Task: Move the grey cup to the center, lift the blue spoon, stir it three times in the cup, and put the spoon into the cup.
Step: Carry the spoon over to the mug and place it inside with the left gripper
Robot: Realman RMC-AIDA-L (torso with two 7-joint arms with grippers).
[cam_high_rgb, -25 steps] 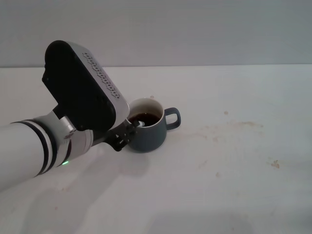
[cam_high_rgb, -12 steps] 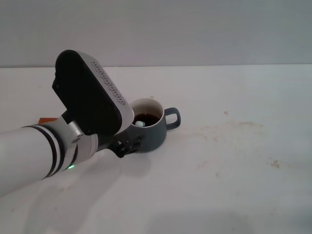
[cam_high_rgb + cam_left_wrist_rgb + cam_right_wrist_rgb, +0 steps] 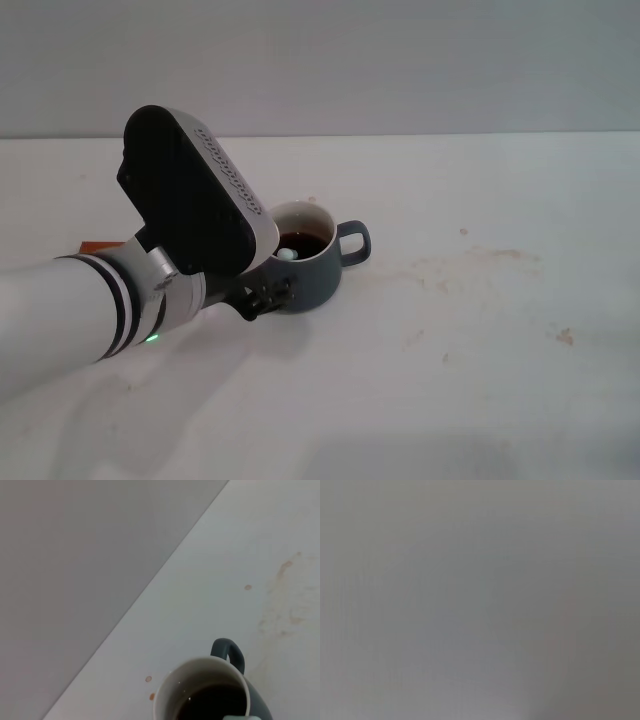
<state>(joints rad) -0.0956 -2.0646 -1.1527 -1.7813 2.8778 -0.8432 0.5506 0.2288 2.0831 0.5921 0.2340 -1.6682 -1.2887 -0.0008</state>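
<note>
The grey cup (image 3: 305,262) stands on the white table near the middle, handle to the right, with dark liquid inside. The blue spoon (image 3: 287,254) rests in the cup, and only its pale handle end shows at the near-left rim. My left gripper (image 3: 264,297) hangs low beside the cup's near-left wall, open and apart from the spoon. The left wrist view looks down on the cup (image 3: 200,692), with the spoon (image 3: 241,718) tip at the picture's edge. The right gripper is out of view.
A thin orange-brown block (image 3: 100,245) peeks out behind my left forearm. Faint brown stains (image 3: 485,260) mark the table right of the cup. A grey wall (image 3: 400,60) runs along the table's far edge.
My left gripper let go of the spoon and drew back and down to the cup's near-left side. The spoon stays leaning in the cup.
</note>
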